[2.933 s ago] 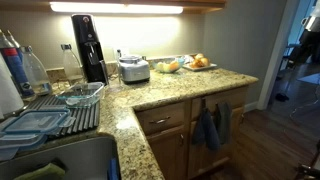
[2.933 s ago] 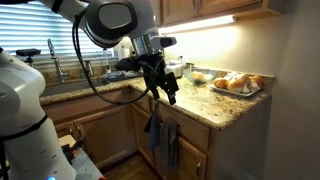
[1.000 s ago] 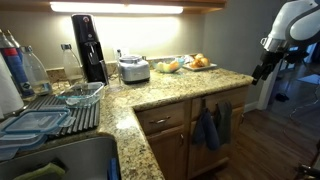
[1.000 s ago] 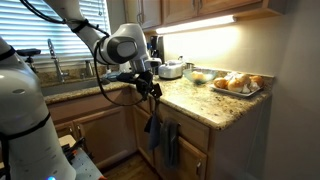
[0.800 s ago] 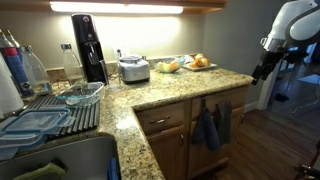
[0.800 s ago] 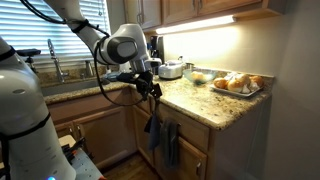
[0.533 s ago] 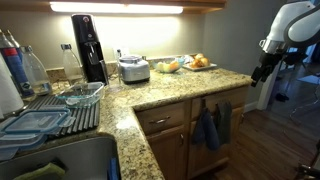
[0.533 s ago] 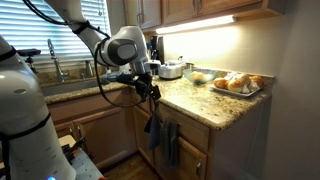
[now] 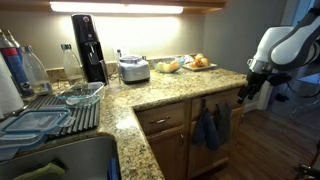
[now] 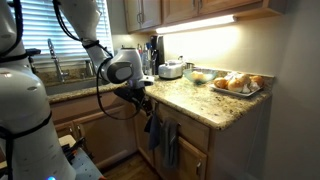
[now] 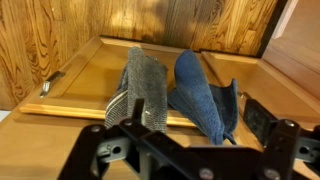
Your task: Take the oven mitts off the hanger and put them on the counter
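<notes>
The oven mitts (image 9: 211,127) hang as dark blue-grey pieces on the front of a wooden cabinet door, under the granite counter (image 9: 170,92). They also show in an exterior view (image 10: 163,138), below the counter edge (image 10: 200,104). In the wrist view a grey striped piece (image 11: 140,85) hangs beside a blue mitt (image 11: 203,92), both on a rail on the door. My gripper (image 11: 180,138) is open and empty, facing the mitts with a gap between. In the exterior views it (image 9: 246,93) (image 10: 146,102) hovers at counter-edge height, in front of the cabinet.
A tray of food (image 10: 240,84) and a bowl (image 9: 168,67) sit on the counter near the corner. A small appliance (image 9: 133,69), a black soda maker (image 9: 90,47), a drying mat with containers (image 9: 50,118) and a sink (image 9: 65,158) lie further along.
My arm has come down and moved in towards the cabinet front, so the gripper is now lower and closer to the hanging mitts. The mitts have not moved.
</notes>
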`<control>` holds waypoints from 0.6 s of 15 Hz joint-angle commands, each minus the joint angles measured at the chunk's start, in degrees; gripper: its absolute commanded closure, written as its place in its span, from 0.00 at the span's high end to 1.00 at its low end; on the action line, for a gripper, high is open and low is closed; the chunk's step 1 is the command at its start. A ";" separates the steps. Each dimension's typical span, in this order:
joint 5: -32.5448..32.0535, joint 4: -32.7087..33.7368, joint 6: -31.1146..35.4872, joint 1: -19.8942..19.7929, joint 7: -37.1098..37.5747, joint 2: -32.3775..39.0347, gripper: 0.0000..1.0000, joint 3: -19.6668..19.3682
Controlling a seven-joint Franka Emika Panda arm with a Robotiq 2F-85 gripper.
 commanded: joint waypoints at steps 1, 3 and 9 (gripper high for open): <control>3.47 0.06 9.91 1.72 1.06 6.25 1.00 2.35; 3.50 0.11 15.64 2.14 1.49 9.53 1.00 3.54; 0.20 0.88 15.84 2.01 2.53 12.02 1.00 3.53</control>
